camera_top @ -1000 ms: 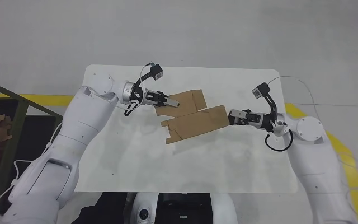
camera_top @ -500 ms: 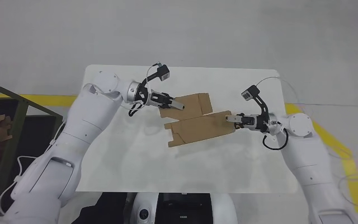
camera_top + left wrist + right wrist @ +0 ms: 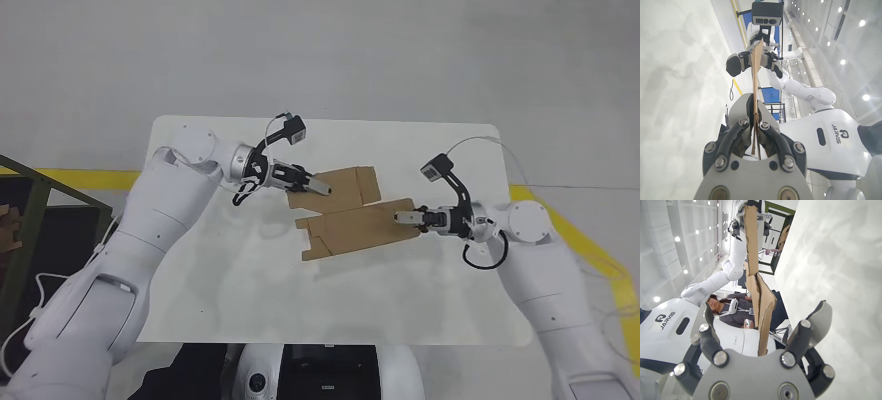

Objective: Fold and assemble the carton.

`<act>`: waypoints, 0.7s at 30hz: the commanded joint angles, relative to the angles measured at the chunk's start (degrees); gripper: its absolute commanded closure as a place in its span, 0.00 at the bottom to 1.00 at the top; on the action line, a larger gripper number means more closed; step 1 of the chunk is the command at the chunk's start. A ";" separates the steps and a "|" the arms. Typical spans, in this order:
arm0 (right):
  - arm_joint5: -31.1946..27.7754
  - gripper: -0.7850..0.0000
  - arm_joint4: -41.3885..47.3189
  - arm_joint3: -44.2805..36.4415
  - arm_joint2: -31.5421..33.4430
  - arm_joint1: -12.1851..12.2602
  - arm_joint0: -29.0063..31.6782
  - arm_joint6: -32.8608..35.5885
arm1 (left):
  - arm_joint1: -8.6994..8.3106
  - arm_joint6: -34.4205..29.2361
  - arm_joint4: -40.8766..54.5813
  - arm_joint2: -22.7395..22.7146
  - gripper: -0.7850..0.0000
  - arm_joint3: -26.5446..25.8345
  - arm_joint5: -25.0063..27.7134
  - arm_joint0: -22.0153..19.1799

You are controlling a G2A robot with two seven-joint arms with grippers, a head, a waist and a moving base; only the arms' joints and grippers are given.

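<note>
The carton [image 3: 350, 215] is a flattened brown cardboard blank with flaps, lying level over the middle of the white table [image 3: 250, 290]. My left gripper [image 3: 318, 187] is shut on its far-left edge. In the left wrist view the fingers [image 3: 742, 113] pinch the cardboard sheet [image 3: 754, 91] edge-on. My right gripper [image 3: 403, 216] stands open at the carton's right end. In the right wrist view the cardboard [image 3: 761, 306] runs between the spread fingers [image 3: 819, 311] of that gripper [image 3: 764, 309] without being pinched.
A dark green frame [image 3: 30, 190] stands off the table's left side beside a yellow floor line [image 3: 90, 178]. Bare table surface lies in front of the carton and to both sides.
My right gripper has moved left until its open fingers straddle the carton's right end. The left gripper and the carton have shifted slightly to the right.
</note>
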State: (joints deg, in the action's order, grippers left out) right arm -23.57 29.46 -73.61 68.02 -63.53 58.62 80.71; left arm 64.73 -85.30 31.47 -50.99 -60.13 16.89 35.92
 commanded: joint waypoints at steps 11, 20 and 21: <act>-0.28 0.02 -0.26 -0.92 -1.82 0.62 -0.86 -0.28 | 0.64 -0.30 -0.31 0.74 1.00 1.22 0.08 -0.86; -0.31 0.62 -0.01 0.14 -2.92 1.03 -1.27 -0.31 | 0.82 -0.43 -0.63 0.67 1.00 1.51 -0.07 -1.01; -0.30 0.65 0.07 0.26 -3.07 1.05 -1.35 -0.30 | 0.83 -0.38 -0.64 0.63 1.00 1.51 -0.05 -0.98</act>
State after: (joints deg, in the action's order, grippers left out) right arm -23.89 29.44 -73.43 65.08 -62.50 57.35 80.39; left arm 65.55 -85.74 30.85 -50.32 -58.62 16.83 34.91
